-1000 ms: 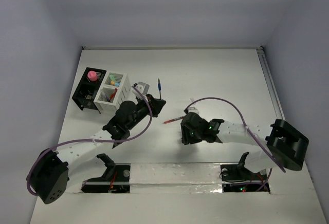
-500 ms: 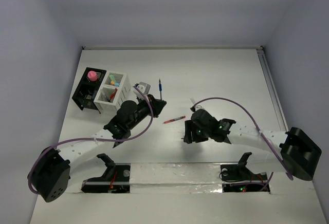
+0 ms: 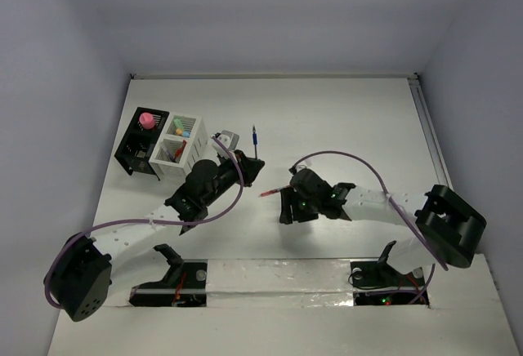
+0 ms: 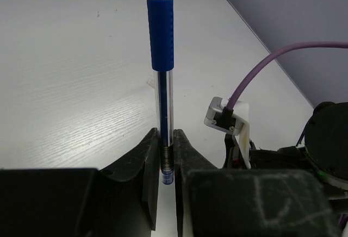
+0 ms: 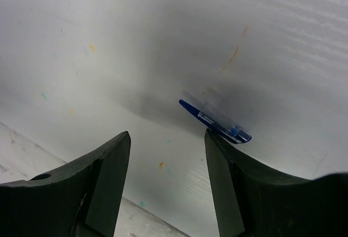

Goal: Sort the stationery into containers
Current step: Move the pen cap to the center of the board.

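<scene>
My left gripper (image 3: 246, 166) is shut on a blue pen (image 3: 254, 139). In the left wrist view the pen (image 4: 161, 36) runs straight out from between the closed fingers (image 4: 167, 150). My right gripper (image 3: 284, 209) is open and low over the table, beside the right end of a red pen (image 3: 268, 193). In the right wrist view a small blue pen cap (image 5: 217, 123) lies on the table by the right finger of the open gripper (image 5: 168, 155). The black slotted box (image 3: 136, 157) holds a pink-topped piece (image 3: 147, 118). The adjoining white box (image 3: 194, 145) holds green and orange bits (image 3: 180, 131) and a red item (image 3: 178, 150).
A small grey and white connector block (image 3: 227, 140) on the left arm's purple cable sits by the white box. Taped arm mounts (image 3: 278, 278) run along the near edge. Walls close the table at the back and sides.
My right gripper swung a little right, then back left, and now stands against the red pen's right end. My left gripper still holds the blue pen in about the same place.
</scene>
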You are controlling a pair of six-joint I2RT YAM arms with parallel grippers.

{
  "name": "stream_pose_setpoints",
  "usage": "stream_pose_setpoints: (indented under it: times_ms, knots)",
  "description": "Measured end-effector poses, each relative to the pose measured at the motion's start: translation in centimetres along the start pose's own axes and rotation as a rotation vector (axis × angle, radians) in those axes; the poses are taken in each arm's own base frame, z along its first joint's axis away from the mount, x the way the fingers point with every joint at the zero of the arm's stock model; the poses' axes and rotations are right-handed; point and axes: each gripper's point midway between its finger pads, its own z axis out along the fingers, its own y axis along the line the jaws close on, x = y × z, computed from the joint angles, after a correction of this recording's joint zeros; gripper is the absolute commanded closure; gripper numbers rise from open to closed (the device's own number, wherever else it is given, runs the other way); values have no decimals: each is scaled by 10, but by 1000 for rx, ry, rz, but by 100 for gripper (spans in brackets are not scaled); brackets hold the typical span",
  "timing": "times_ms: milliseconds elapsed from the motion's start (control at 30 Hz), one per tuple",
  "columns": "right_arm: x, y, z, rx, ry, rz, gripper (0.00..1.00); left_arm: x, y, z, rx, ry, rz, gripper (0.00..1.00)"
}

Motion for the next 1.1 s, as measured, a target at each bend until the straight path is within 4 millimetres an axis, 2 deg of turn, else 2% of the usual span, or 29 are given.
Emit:
stream_pose_setpoints:
  times_ms: [267, 533, 667, 1100]
  knots:
    - [-17, -13, 5, 127, -32, -23, 34, 0, 0, 0, 0, 0, 0, 100]
    - [-5, -30, -7, 182, -11, -18, 31, 0, 0, 0, 0, 0, 0, 100]
    - [-7, -34, -8, 190, -22, -8, 31, 0, 0, 0, 0, 0, 0, 100]
    - [-45, -52, 0, 164, -124, 30, 31, 0, 0, 0, 1, 0, 0, 100]
